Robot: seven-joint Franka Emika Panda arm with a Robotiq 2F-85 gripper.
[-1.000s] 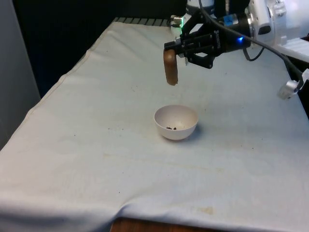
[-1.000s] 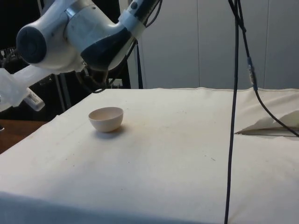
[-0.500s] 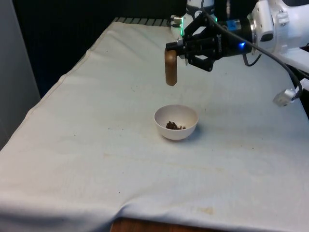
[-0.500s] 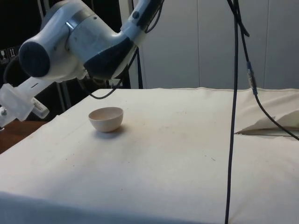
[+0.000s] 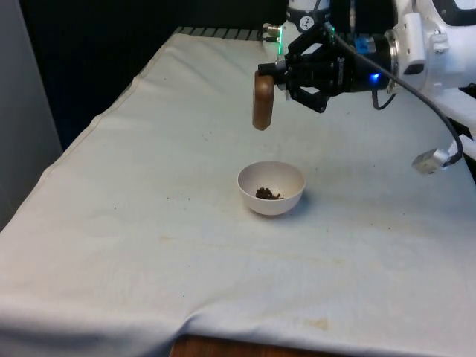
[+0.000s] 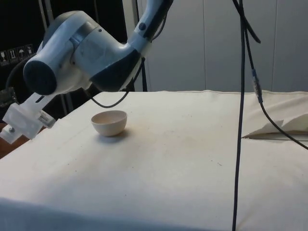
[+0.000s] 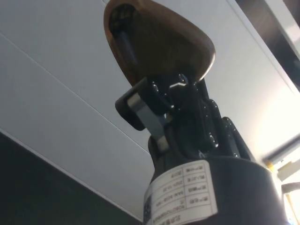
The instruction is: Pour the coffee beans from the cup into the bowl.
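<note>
Compared with a second ago: more coffee beans (image 5: 268, 194) in the bowl (image 5: 271, 187), a small dark heap now instead of a few specks; since half a second ago, heap about the same. Cup (image 5: 262, 101) raised slightly and shifted a touch toward the front view's right at the top, hanging mouth-down, near vertical, where before tilted a little. Arm swung lower across the side view.

Hard to make out: in the side view, cup and gripper hidden behind the bulky white arm; bowl (image 6: 109, 122) seen there from outside only, contents out of sight. In the wrist view, cup (image 7: 161, 44) brown, rim partly cut off at the frame's edge; inside dark, impossible to tell whether any beans remain.

Gripper (image 5: 277, 79) clamped on the cup's side, fingers nearly shut on its thin wall, reaching in horizontally from 3 o'clock. Cup suspended well above the bowl, at about 12 o'clock from it, not touching. Bowl standing on the table (image 5: 149, 223), near its middle.
</note>
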